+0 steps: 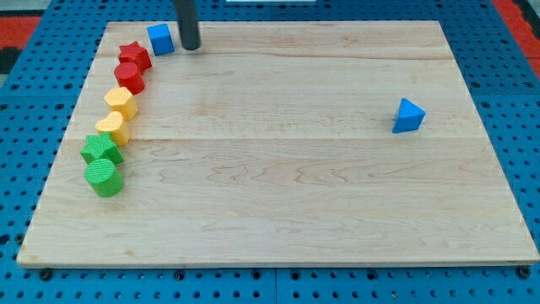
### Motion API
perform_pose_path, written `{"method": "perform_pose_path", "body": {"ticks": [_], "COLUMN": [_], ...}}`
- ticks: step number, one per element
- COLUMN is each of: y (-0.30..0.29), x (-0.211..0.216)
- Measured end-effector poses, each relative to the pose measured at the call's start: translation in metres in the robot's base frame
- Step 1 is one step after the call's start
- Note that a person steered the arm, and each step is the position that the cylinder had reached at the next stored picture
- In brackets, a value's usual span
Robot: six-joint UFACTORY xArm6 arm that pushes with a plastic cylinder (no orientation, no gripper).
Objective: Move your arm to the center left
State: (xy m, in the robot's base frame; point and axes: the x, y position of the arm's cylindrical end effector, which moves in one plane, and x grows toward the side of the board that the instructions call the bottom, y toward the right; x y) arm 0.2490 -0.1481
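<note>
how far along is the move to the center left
Not there yet. My tip sits at the view's top left, just right of the blue cube. Still left: travelling down toward the board's middle-left, near the yellow blocks. No blocks look disturbed.

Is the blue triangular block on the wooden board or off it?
On the board: the blue triangular block rests fully on the wooden board, inside its right edge, alone.

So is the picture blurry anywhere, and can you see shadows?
Camera view: mostly sharp, evenly lit, no strong glare on the board; blue triangular block and green cylinder cast small soft shadows; my tip, right of the blue cube, looks slightly soft.
</note>
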Motion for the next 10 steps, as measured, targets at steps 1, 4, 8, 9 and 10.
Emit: {"method": "perform_pose_path", "body": {"ticks": [1,4,8,9,10], "y": [-0.041,0.141,0.313,0.375,0.359], "x": [0.0,0.0,0.05,0.087,0.133]}}
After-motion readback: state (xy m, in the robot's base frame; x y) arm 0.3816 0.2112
